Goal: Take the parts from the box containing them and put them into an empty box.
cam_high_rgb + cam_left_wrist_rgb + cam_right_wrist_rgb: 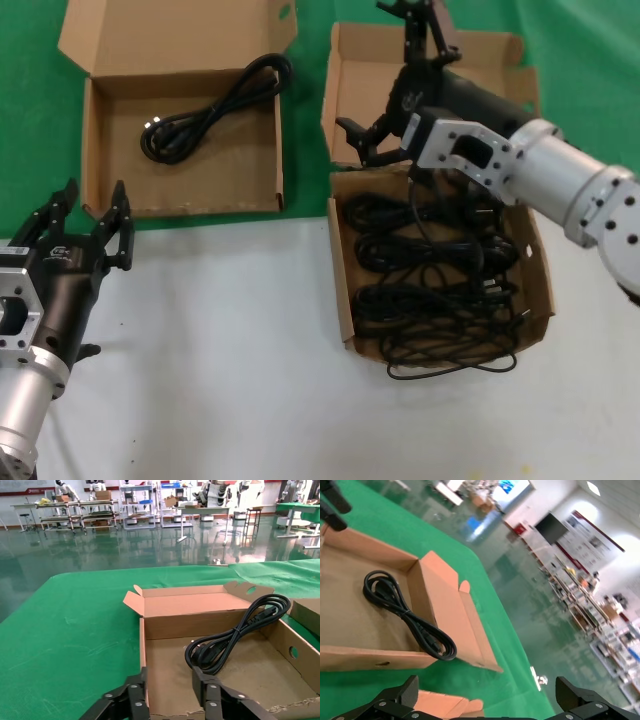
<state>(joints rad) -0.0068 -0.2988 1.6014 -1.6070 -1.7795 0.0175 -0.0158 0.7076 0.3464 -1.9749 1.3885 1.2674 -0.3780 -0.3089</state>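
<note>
Nearest the robot, the left hand (90, 215) waits low over the tabletop (220, 350) at the near left, fingers slightly open and holding nothing, pointing toward the wide, shallow box (180, 140) just beyond it. That box is no longer bare: one looped cord (215, 105) lies in it, its long axis slanting from near-left to far-right.

To the right, the squarish box (440, 270) sits with its near edge on the white tabletop, crammed with black power cords (430, 265). The bundles lie roughly crosswise, left to right, stacked from near to far, and one loose loop (455, 365) spills over the near wall.

The right hand (385, 85) hovers over the folded-back lid of this box, fingers wide open and empty. The cords lie below it and slightly nearer, so the right arm is plainly the closer one. My reading is that the next move is a short drop down and toward the robot, with the fingers set across a bundle's long axis.
</note>
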